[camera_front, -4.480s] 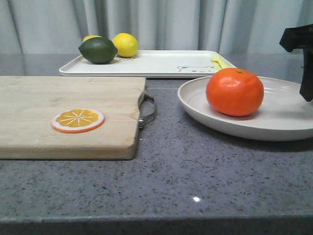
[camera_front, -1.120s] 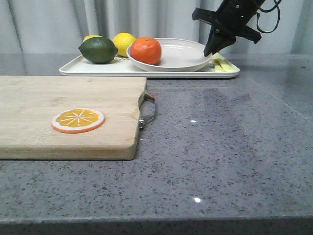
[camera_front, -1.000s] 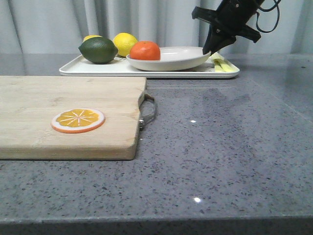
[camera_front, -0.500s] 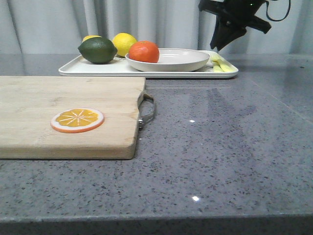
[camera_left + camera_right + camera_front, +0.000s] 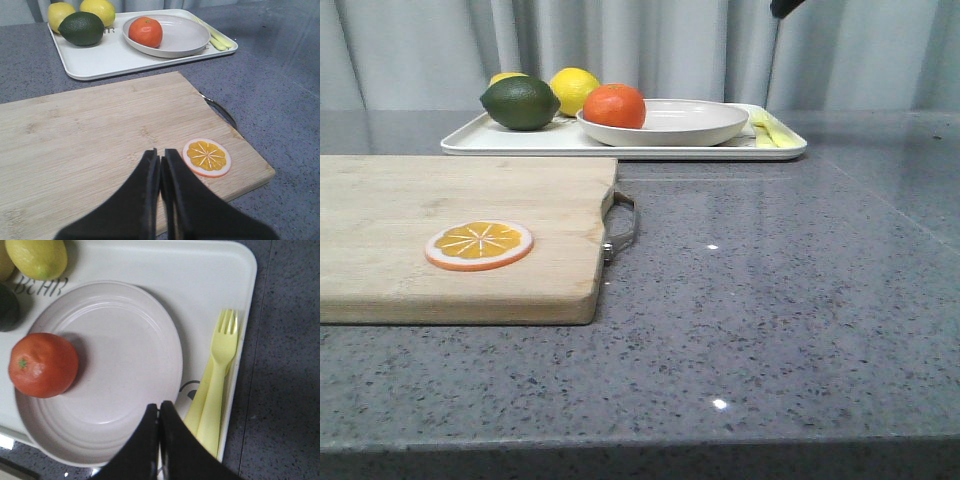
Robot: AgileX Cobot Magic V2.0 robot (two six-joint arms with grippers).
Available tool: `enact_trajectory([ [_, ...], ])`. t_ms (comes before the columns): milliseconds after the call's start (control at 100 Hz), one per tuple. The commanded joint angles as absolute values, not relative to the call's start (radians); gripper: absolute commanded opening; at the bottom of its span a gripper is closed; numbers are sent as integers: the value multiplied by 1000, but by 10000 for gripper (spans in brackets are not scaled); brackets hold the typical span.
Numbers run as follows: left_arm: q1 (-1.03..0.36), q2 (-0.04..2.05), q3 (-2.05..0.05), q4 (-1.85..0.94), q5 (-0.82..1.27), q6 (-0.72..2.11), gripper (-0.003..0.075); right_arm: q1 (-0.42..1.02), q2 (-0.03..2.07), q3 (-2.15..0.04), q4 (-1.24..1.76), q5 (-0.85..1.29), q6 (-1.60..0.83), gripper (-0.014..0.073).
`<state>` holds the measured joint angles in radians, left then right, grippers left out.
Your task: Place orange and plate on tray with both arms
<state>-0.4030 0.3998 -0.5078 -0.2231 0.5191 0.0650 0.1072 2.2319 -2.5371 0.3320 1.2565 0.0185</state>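
The orange lies in the off-white plate, and the plate rests on the white tray at the back of the counter. The orange, plate and tray also show in the right wrist view, and likewise the orange, plate and tray in the left wrist view. My right gripper is shut and empty, above the plate's rim; only a tip of it shows in the front view. My left gripper is shut and empty over the cutting board.
A wooden cutting board with an orange slice disc lies at the front left. On the tray sit a dark green lime, two yellow lemons and yellow-green cutlery. Grey curtains hang behind.
My right gripper set the plate with the orange down flat on the tray, let go, and rose up out of the front view. The left arm has not visibly moved.
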Motion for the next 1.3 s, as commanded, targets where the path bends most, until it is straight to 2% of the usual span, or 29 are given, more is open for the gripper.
enact_trajectory([
  [0, -402, 410, -533, -231, 437, 59, -19, 101, 2098, -2513, 346, 1337, 9, -68],
  [420, -402, 410, -533, -231, 437, 59, -19, 118, 1748, -2045, 346, 1312, -93, -68],
  [870, -402, 410, -533, -231, 414, 59, -19, 121, 1375, -1619, 327, 1119, -93, -68],
  [1290, -402, 410, -533, -231, 403, 59, -19, 121, 959, -1162, 275, 853, -152, -68],
])
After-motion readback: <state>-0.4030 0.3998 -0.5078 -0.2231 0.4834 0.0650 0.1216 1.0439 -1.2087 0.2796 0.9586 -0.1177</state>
